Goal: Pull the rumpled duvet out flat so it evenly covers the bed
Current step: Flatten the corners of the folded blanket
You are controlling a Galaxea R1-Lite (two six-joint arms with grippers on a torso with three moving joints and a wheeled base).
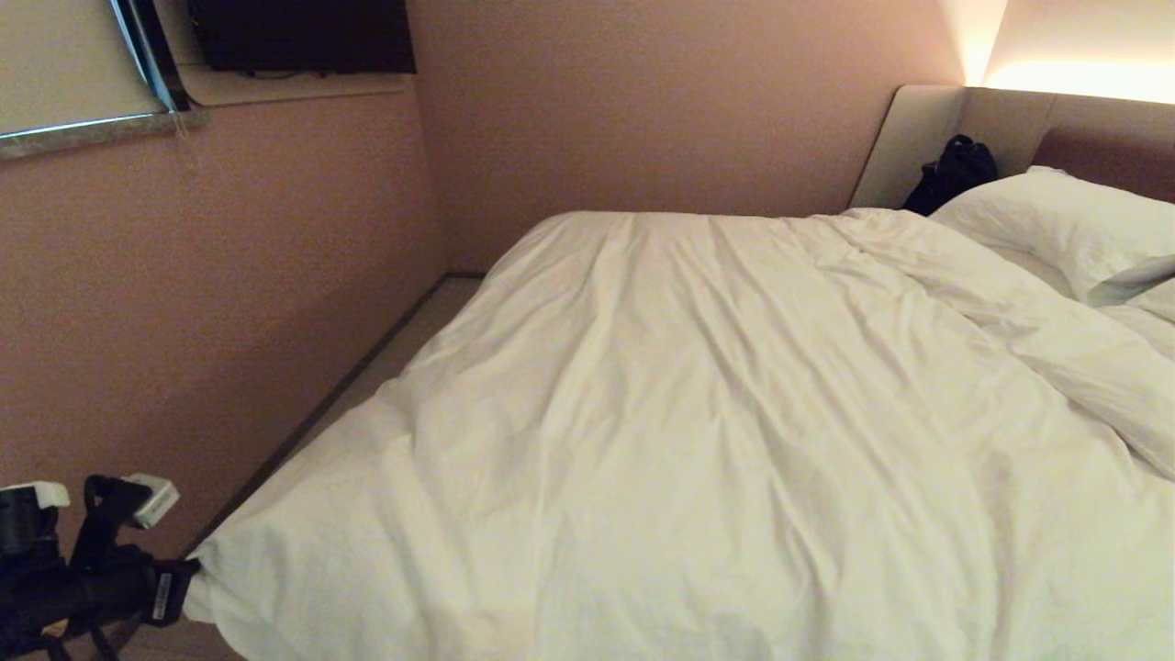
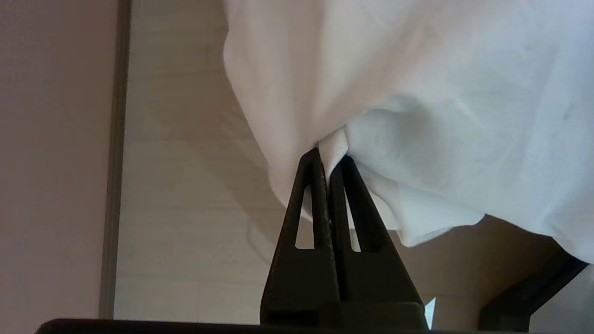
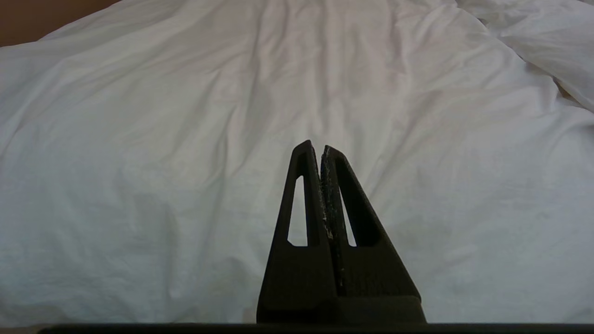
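at the bed's [image 1: 918, 138] near left corner: duvet [image 1: 698, 431], white, creased, long axis running from foot toward the headboard, spread over most of the mattress, far end bunched beside the pillow [image 1: 1056, 220]. left gripper [image 2: 330, 160], reaching aslant from the floor side, pinches the duvet's corner. right gripper [image 3: 321, 149], pressed together, holding nothing, above the duvet's middle.

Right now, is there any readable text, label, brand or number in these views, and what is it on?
None can be read. A white label on the left gripper bears marks too small to make out. The duvet, pillow and wall-mounted screen show no text.
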